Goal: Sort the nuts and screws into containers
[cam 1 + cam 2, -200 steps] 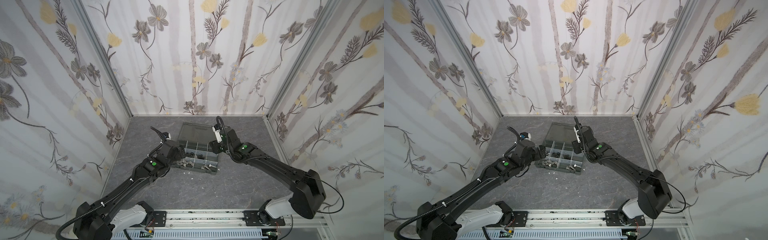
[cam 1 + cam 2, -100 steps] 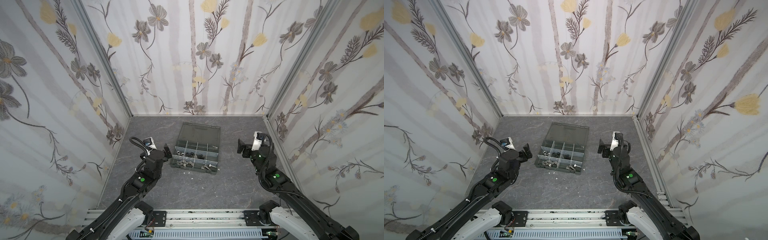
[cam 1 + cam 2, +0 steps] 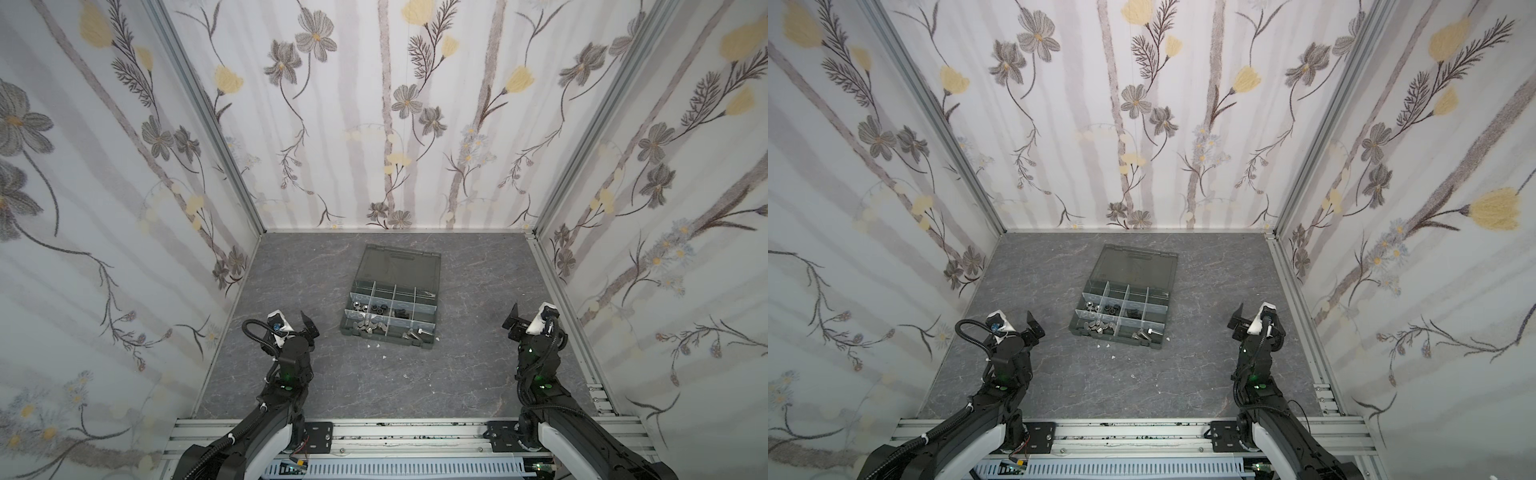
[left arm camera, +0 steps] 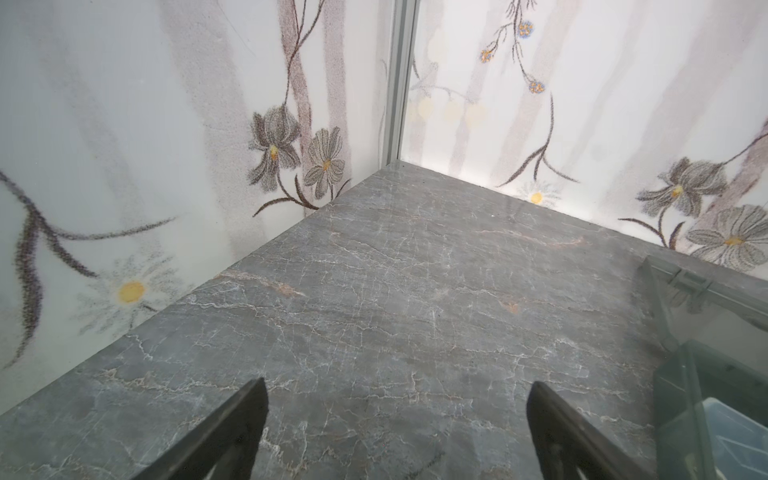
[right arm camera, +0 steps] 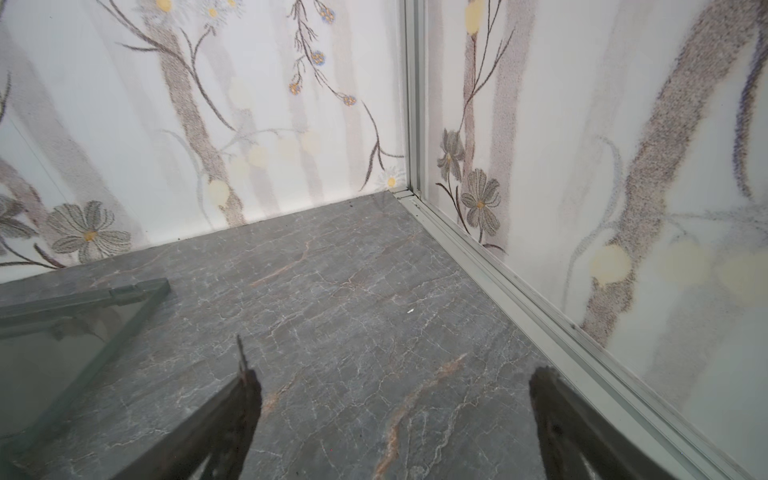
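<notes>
The organiser box sat mid-worktop. Its long axis ran left to right, with the right end slightly nearer the robot, and its lid lay open flat toward the back wall. In the containers, nuts lay in the front left cell and screws in the front right, too small to tell which way they pointed. The left pincer and right pincer hung well apart from the box, jaws spread wide, holding nothing.
</notes>
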`<state>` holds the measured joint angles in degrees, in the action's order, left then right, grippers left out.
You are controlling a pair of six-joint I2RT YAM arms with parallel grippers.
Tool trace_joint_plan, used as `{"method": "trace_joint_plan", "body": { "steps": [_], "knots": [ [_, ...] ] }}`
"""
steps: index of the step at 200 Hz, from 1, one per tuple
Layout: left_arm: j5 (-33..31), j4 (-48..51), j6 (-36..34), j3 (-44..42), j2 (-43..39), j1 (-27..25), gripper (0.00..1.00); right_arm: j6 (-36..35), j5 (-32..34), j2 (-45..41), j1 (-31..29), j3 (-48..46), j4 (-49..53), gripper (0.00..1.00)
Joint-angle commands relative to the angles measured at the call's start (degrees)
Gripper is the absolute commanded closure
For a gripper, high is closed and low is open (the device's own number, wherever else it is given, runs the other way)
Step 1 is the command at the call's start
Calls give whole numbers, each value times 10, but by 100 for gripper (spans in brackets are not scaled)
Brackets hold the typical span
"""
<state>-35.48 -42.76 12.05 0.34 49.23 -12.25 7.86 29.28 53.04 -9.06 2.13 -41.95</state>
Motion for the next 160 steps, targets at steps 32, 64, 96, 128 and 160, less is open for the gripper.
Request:
{"method": "trace_joint_plan", "body": {
  "steps": [32,64,96,128,160],
  "knots": [
    [75,-135,28,27,106,64,0,30,-36,117,57,23,-191,0],
    [102,-198,8,69,209,74,0,39,-69,200,87,62,-235,0],
    [145,-225,-25,115,286,85,0,14,-116,255,93,34,-356,0],
    [165,-268,-57,126,334,87,0,1,-157,277,95,23,-400,0],
    [224,-356,-79,121,413,89,0,-11,-182,304,94,49,-371,0]
  ]
}}
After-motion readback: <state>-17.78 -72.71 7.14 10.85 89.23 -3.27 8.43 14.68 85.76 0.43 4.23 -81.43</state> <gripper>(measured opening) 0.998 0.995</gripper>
